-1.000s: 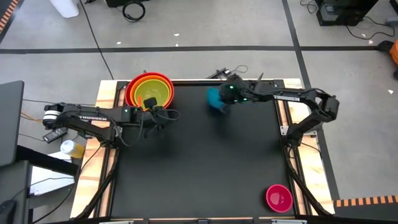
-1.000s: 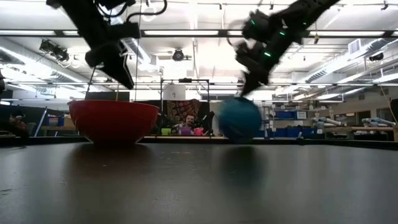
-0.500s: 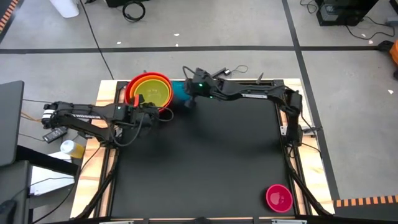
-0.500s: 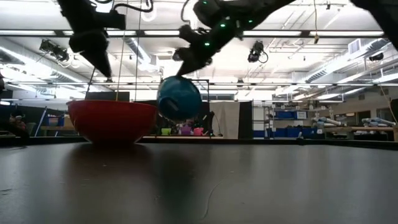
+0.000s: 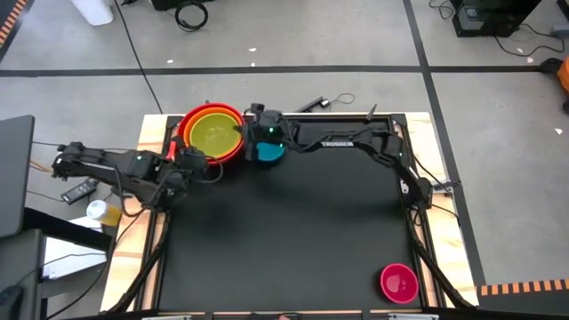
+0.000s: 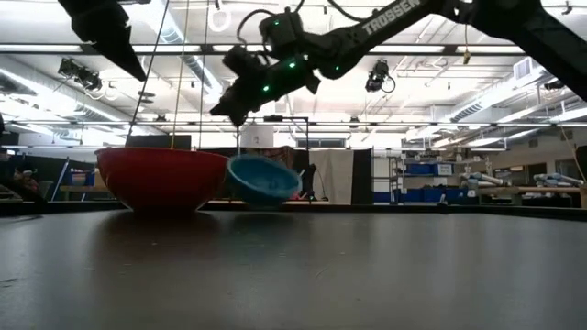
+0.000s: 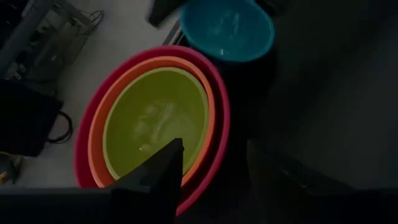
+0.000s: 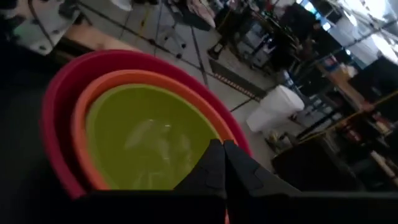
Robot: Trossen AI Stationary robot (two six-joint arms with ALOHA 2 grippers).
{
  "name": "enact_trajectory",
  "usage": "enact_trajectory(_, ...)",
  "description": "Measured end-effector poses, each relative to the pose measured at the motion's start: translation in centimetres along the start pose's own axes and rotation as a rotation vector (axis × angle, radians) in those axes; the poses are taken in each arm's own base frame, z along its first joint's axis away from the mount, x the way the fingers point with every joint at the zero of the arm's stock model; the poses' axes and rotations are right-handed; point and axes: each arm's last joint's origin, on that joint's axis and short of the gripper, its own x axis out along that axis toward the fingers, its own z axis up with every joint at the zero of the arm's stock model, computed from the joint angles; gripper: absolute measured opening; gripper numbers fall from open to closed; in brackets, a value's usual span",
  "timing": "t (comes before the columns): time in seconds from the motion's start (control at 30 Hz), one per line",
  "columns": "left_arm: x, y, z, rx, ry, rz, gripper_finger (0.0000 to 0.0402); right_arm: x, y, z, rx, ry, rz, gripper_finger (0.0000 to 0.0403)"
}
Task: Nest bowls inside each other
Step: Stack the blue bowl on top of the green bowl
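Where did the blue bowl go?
In the high view the blue bowl sits at the table's far edge, left of centre, right beside the red bowl stack, under the right claw.

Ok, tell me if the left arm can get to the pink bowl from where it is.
Probably not. Nothing lies in the way, but the pink bowl sits at the opposite corner of the table, on the right arm's side, while the left gripper hovers open by the red bowl.
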Motion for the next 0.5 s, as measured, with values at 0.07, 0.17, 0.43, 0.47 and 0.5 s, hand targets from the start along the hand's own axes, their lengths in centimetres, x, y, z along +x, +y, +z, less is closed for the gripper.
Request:
enact_trajectory(0.07, -0.2, 0.1, -0.1, -0.012, -0.006, -0.008, 0.0181, 0.0, 0.6, 0.1, -0.007, 0.051, -0.043, 0.0)
enact_trajectory(0.17, -0.3, 0.0, -0.4, -0.006, 0.003, -0.011, 0.0181, -0.8, 0.6, 0.9, 0.03, 0.118, -0.111, 0.0012)
enact_trajectory(0.43, -0.4, -0.1, -0.5, -0.034, 0.014, -0.008, 0.0181, -4.7, -5.2, 0.5, 0.347, 0.321, -0.191, 0.008)
enact_trajectory(0.47, -0.4, -0.1, -0.5, -0.037, 0.014, -0.008, 0.0181, -5.2, -6.5, -0.3, 0.425, 0.35, -0.191, 0.009)
enact_trajectory(0.5, -0.4, -0.1, -0.5, -0.041, 0.013, -0.009, 0.0181, -5.7, -7.8, -1.2, 0.501, 0.379, -0.184, 0.01)
